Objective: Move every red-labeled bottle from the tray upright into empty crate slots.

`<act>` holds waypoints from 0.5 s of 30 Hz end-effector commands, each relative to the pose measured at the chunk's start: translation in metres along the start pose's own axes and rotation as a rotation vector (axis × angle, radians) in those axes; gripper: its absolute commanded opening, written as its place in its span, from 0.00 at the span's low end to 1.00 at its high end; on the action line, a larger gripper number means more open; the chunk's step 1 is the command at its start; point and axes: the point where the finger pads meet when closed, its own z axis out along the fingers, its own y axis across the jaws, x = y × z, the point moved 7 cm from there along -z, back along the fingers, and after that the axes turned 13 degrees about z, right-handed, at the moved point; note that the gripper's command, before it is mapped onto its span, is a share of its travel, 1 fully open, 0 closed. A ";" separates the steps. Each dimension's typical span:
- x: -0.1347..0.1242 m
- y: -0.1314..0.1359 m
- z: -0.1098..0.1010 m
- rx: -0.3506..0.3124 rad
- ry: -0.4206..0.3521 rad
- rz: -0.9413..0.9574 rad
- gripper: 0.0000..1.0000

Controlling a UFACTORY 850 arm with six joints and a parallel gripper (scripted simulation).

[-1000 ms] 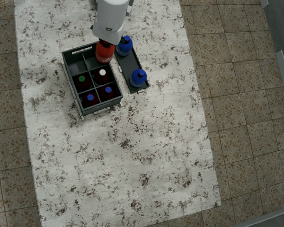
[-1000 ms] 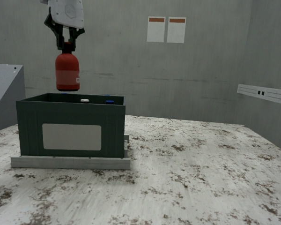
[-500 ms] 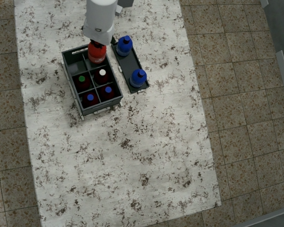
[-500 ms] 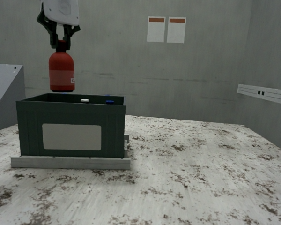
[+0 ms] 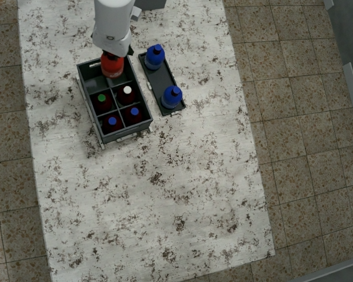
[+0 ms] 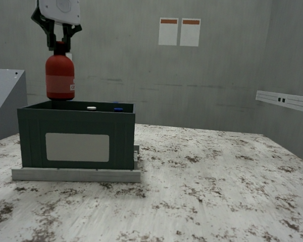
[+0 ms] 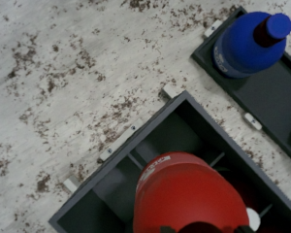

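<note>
My gripper (image 6: 58, 45) is shut on the neck of a red-labeled bottle (image 5: 112, 66) (image 6: 59, 78) (image 7: 189, 199). The bottle hangs upright, its base just above the rim of the dark green crate (image 5: 85, 87) (image 6: 31, 130) (image 7: 150, 126), over the crate's far right slot. The far left slot beside it is empty. The other slots hold several dark bottles with green (image 5: 101, 97), white (image 5: 127, 89) (image 6: 91, 108) and blue (image 5: 134, 111) (image 5: 112, 120) caps. The dark tray (image 5: 159, 80) (image 7: 276, 102) to the crate's right carries two blue bottles (image 5: 154, 56) (image 7: 247, 44) (image 5: 171, 96).
The crate sits in pale grey corner rails (image 6: 76, 175) (image 5: 93, 130) on the marbled table. A grey machine base (image 6: 2, 104) stands at the far left behind the crate. The table's right edge borders tiled floor.
</note>
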 end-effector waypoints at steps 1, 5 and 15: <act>-0.006 -0.005 -0.001 -0.002 0.000 0.001 0.00; -0.010 -0.009 -0.001 -0.002 0.000 0.001 0.00; -0.021 -0.022 -0.001 -0.002 0.000 0.001 0.00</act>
